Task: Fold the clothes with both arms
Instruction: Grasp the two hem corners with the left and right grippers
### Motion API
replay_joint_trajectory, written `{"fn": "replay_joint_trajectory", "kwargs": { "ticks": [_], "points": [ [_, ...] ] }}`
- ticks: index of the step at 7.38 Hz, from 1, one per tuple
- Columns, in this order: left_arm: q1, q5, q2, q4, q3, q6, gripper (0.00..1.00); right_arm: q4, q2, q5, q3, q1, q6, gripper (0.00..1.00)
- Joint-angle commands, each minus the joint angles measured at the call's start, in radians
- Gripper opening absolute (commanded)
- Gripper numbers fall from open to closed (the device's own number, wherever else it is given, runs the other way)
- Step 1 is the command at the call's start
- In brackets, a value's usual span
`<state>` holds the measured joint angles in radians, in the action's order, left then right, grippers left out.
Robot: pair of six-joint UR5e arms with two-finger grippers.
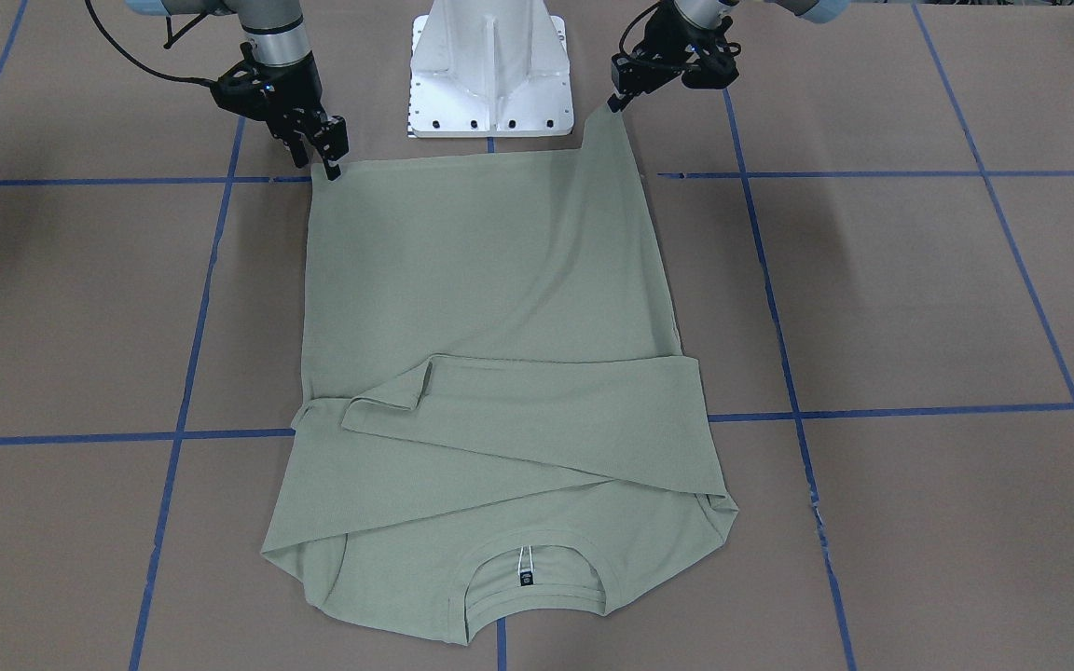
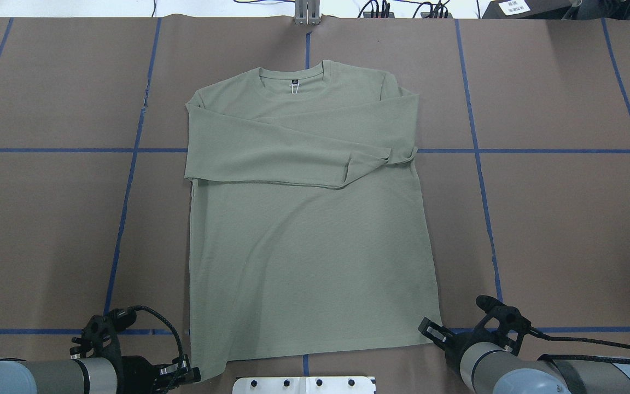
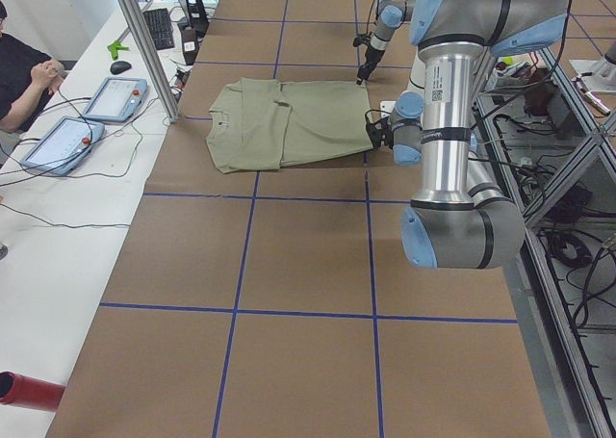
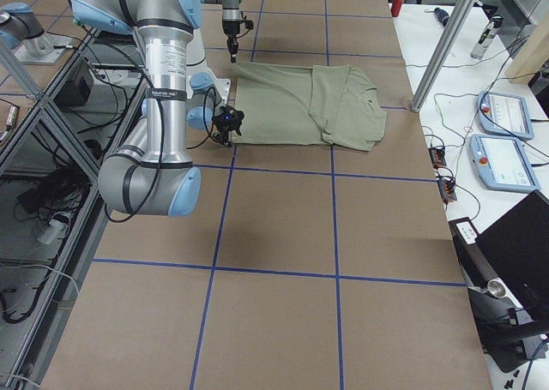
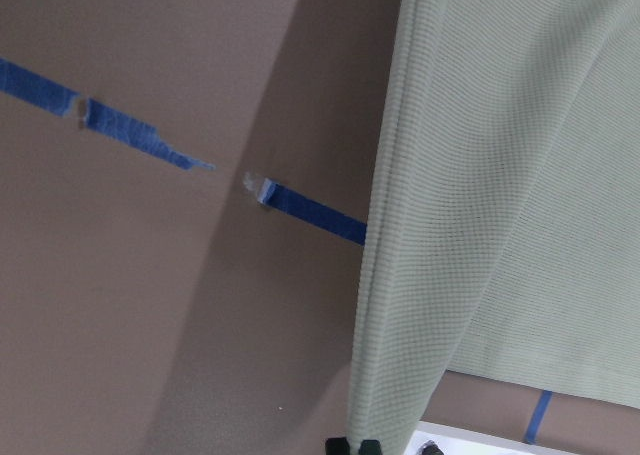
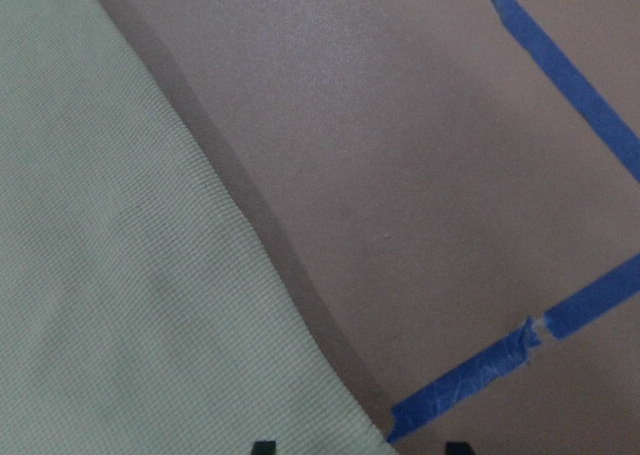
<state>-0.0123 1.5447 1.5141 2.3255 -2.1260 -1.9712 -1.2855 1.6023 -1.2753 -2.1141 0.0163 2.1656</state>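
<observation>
Two black two-fingered hands tilt down at the hem corners of one sage-green waffle-knit shirt (image 1: 500, 280). The left hand (image 1: 613, 102) pinches its corner, raised off the brown paper tabletop (image 1: 919, 298). The right hand (image 1: 333, 168) is spread astride its corner. Beyond them, two sleeves (image 1: 518, 410) lie crossed, then the round ribbed neckline (image 1: 537, 604).

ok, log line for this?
long-sleeved shirt: sleeves folded in | left claw: shut on hem corner, lifted | right claw: open at other corner
</observation>
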Motion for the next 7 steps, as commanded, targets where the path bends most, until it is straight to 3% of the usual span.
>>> {"fn": "replay_joint_trajectory", "kwargs": {
  "ticks": [1,2,4,5,6,7],
  "points": [
    [0.000,0.000,0.000,0.000,0.000,0.000,0.00,0.000,-0.013,0.002,0.000,-0.001,0.011,0.17],
    [0.002,-0.002,0.000,0.000,0.000,0.000,0.00,0.000,-0.015,0.002,-0.003,-0.004,0.014,0.00],
    [0.000,-0.003,0.002,0.000,-0.003,-0.002,0.00,-0.002,-0.015,0.001,-0.010,-0.013,0.017,0.00],
    [0.000,0.001,0.002,0.000,-0.015,-0.002,0.00,-0.033,-0.002,-0.006,-0.064,-0.036,0.016,0.00],
    [-0.005,0.039,-0.009,-0.009,-0.081,0.000,0.00,-0.236,-0.010,-0.028,-0.198,-0.038,0.011,0.00],
    [-0.047,0.129,-0.020,-0.044,-0.169,0.000,0.00,-0.412,-0.010,-0.117,-0.384,-0.047,0.011,0.00]
  ]
}}
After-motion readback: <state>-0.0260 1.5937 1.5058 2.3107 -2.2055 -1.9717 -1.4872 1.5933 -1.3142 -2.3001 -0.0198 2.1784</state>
